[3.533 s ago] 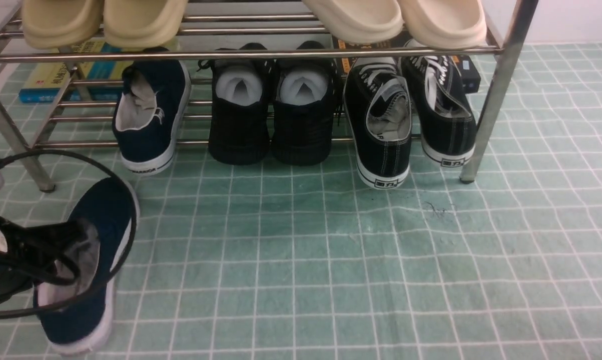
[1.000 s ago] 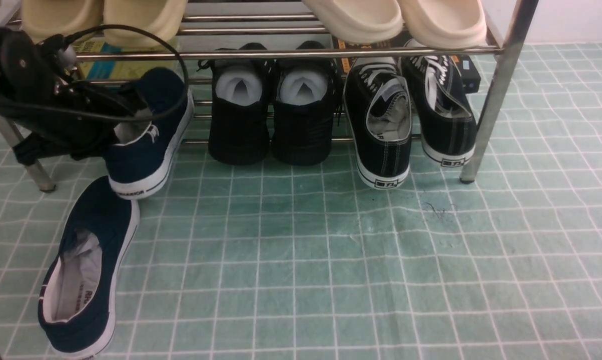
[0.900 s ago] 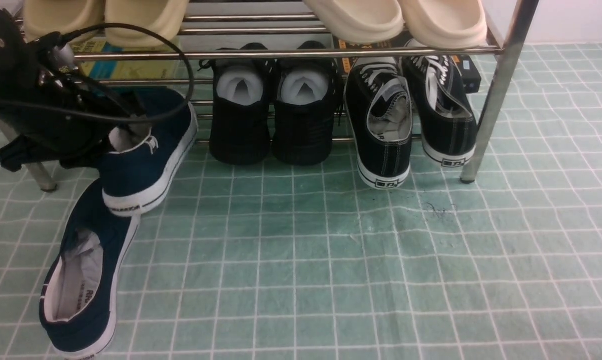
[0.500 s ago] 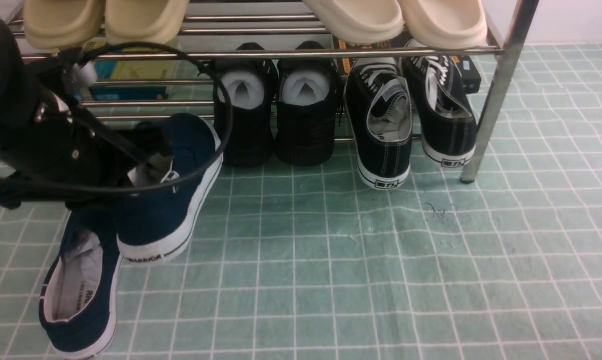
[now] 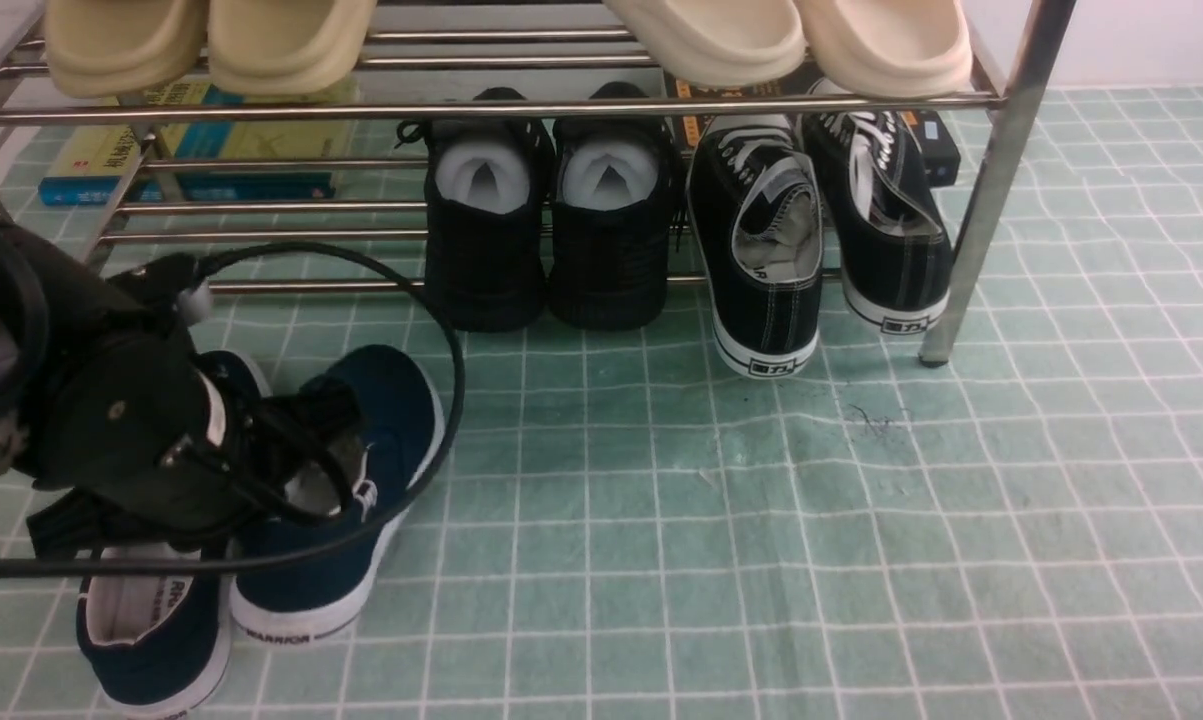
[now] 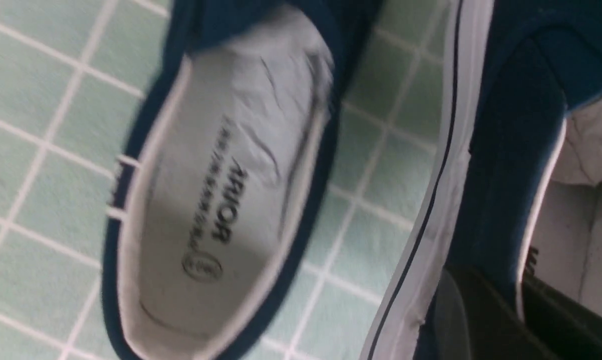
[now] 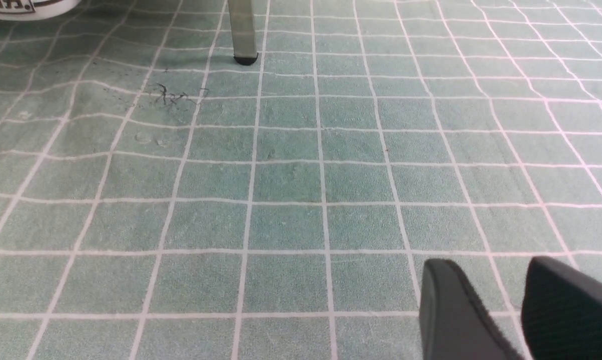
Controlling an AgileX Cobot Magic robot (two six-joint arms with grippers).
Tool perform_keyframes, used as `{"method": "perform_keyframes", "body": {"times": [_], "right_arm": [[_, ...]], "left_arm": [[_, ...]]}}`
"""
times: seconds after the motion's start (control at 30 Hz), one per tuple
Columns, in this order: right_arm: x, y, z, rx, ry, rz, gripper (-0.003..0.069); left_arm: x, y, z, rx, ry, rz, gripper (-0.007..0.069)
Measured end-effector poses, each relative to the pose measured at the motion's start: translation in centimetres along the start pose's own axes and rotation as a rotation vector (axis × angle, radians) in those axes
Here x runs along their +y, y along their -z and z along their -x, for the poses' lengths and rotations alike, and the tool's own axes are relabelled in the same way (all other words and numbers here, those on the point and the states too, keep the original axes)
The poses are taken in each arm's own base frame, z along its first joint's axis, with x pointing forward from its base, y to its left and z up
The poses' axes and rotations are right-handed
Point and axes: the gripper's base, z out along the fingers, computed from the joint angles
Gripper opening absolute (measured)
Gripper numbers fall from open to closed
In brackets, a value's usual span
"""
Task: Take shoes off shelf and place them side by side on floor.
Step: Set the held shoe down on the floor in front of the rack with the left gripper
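Note:
Two navy shoes are in the front view. One shoe (image 5: 151,635) lies on the pale green floor (image 5: 761,560) at the near left, its white lining up (image 6: 220,200). My left gripper (image 5: 326,468) is shut on the side wall of the second shoe (image 5: 381,430), one finger (image 6: 473,325) outside the wall (image 6: 501,165) and one inside. This shoe sits low right beside the first, toe toward the shelf (image 5: 561,106); I cannot tell if its sole touches the floor. My right gripper (image 7: 486,270) hangs open over bare floor, holding nothing.
The lower tier holds an all-black pair with white stuffing (image 5: 541,240) and black lace-up sneakers (image 5: 766,270). Beige slippers (image 5: 801,40) sit on top. Books (image 5: 191,150) lie behind. A shelf leg (image 5: 971,230) stands at the right. A black cable (image 5: 441,330) loops from my left arm.
My left gripper has carried the second navy shoe off the shelf's front, down and nearer, to right beside the first shoe. The first shoe has not moved.

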Motion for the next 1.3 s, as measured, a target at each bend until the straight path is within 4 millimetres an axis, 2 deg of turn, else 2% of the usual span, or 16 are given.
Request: {"method": "perform_keyframes", "body": {"times": [0.27,0.43,0.67,0.8,0.83,0.87,0.9,1.0,1.07,1.1,1.17,1.2,1.3], "right_arm": [[0.0,0.0,0.0,0.000,0.000,0.000,0.0239],[0.0,0.0,0.0,0.000,0.000,0.000,0.0239],[0.0,0.0,0.0,0.000,0.000,0.000,0.0239],[0.0,0.0,0.0,0.000,0.000,0.000,0.0239],[0.0,0.0,0.0,0.000,0.000,0.000,0.0239],[0.0,0.0,0.0,0.000,0.000,0.000,0.0239],[0.0,0.0,0.0,0.000,0.000,0.000,0.0239],[0.0,0.0,0.0,0.000,0.000,0.000,0.0239],[0.0,0.0,0.0,0.000,0.000,0.000,0.0239],[0.0,0.0,0.0,0.000,0.000,0.000,0.0239],[0.0,0.0,0.0,0.000,0.000,0.000,0.0239],[0.0,0.0,0.0,0.000,0.000,0.000,0.0239],[0.0,0.0,0.0,0.000,0.000,0.000,0.0239]], "left_arm": [[-0.1,-0.5,0.4,-0.055,0.077,0.005,0.0032],[-0.4,-2.4,-0.1,-0.003,0.043,0.043,0.0032],[-0.6,-3.1,-0.4,0.025,-0.002,0.049,0.0053],[-0.7,-3.1,-0.5,0.046,-0.045,0.038,0.0113],[-0.7,-3.2,-0.6,0.052,-0.063,0.035,0.0160],[-0.7,-3.2,-0.6,0.052,-0.068,0.035,0.0160],[-0.8,-3.0,-0.5,0.052,-0.080,0.032,0.0197],[-0.9,-1.8,0.1,0.037,-0.133,0.028,0.0249],[-0.7,0.4,0.9,0.016,-0.193,0.033,0.0242],[-0.7,0.7,1.1,0.011,-0.196,0.031,0.0236],[-0.2,3.9,2.1,-0.021,-0.257,0.033,0.0170],[-0.2,4.1,2.2,-0.022,-0.262,0.033,0.0163],[1.5,9.3,2.6,-0.058,-0.383,0.019,0.0029]]}}
